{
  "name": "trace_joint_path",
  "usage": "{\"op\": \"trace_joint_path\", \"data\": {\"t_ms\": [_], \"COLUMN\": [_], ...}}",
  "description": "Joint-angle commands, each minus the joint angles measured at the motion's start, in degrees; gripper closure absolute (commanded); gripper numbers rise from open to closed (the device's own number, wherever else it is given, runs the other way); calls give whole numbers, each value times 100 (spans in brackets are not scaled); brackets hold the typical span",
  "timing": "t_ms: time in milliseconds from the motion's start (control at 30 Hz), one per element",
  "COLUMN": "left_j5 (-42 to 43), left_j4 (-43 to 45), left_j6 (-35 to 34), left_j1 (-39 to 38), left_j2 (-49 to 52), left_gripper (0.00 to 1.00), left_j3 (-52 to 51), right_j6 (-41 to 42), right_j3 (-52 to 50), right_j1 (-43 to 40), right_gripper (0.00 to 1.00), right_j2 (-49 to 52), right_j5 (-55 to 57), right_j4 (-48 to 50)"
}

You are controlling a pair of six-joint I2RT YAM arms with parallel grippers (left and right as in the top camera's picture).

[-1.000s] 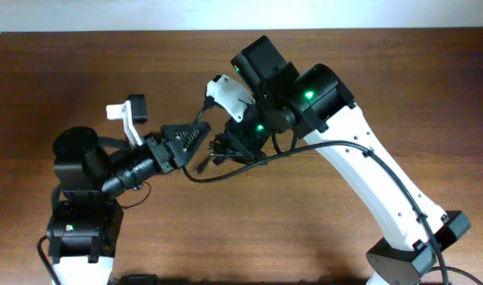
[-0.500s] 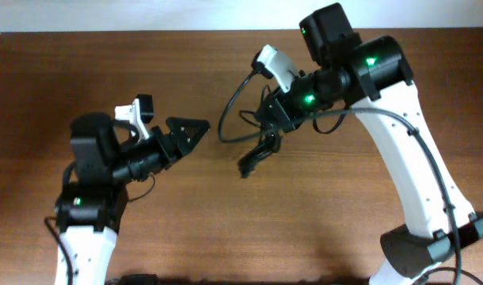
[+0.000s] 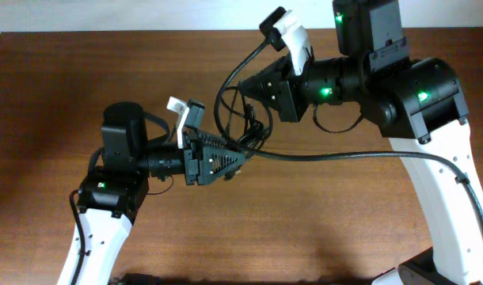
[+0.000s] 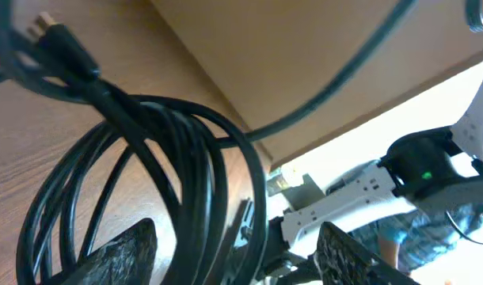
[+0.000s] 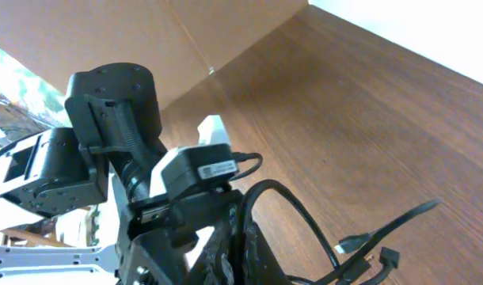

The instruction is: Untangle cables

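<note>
The cables (image 3: 226, 99) are a bundle of thin black cords hanging in loops between the two arms, above the brown table (image 3: 321, 222). My right gripper (image 3: 256, 99) is shut on the top of the bundle; in the right wrist view a strand is pinched between its fingers (image 5: 241, 253), and a loop (image 5: 305, 210) with small plug ends (image 5: 356, 241) hangs below. My left gripper (image 3: 235, 158) points right at the lower loops. In the left wrist view its jaws (image 4: 241, 257) are spread wide with the coil (image 4: 186, 158) between them, not clamped. A plug (image 4: 55, 32) shows at top left.
The thick black wire (image 3: 344, 154) of the right arm sags across the middle, just behind the left gripper's tip. The table's back edge (image 3: 146, 32) meets a pale wall. The right arm's white links (image 3: 447, 198) stand along the right side.
The right gripper has lifted the cable bundle up and back to the right. The left gripper drew away, then came forward to the right, and its open jaws now straddle the hanging coil.
</note>
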Motion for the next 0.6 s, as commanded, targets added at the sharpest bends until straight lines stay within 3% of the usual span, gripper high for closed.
{"op": "trace_joint_path", "data": {"t_ms": [0,67,567], "left_j5": [350,350,350], "left_j4": [9,9,-227], "left_j6": [348,348,345], "left_j1": [-11,-11,-13], "left_j2": [-13,-13,-13], "left_gripper": [28,11,16], "left_j3": [24,24,24], "right_j6": [439,588,671], "right_j3": [103,103,103], "right_j1": [24,26,24], "right_gripper": [96,96,96], "right_j2": [-94,-94,-92], "right_j5": [13,-151,-310], "right_j4": [85,83,42]}}
